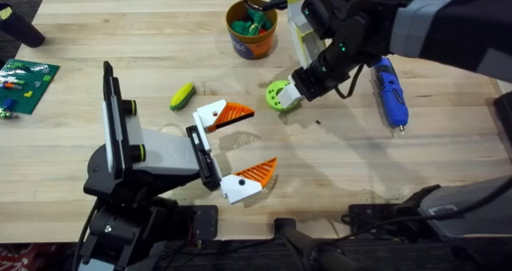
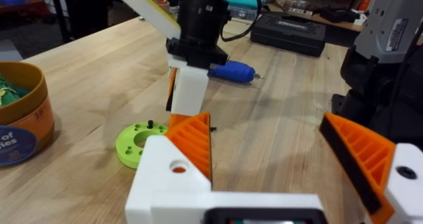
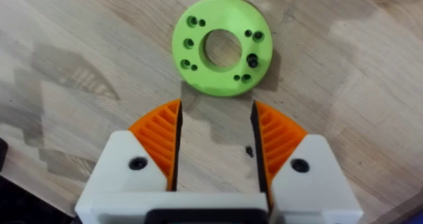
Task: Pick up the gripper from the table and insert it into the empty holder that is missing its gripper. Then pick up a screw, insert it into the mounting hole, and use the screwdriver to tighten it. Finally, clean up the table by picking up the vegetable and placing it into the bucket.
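Observation:
My right gripper (image 3: 216,112) hangs open just beside a green disc with holes (image 3: 223,45) on the table (image 1: 120,39). One black screw (image 3: 252,61) stands in a hole of the disc, and another tiny one (image 3: 249,151) lies on the wood between my right fingers. The left gripper (image 1: 258,139) is wide open and empty, held well above the table's front middle. The yellow corn vegetable (image 1: 182,97) lies left of the disc. At the back stands the bucket (image 1: 251,27), and the blue screwdriver (image 1: 391,93) lies to the right. The loose gripper part and the holder are out of view.
A green brick plate (image 1: 24,83) sits at the far left edge. A white and yellow panel (image 1: 300,23) is fixed to the right arm near the bucket. In the left wrist view a black case (image 2: 294,32) lies at the table's far end.

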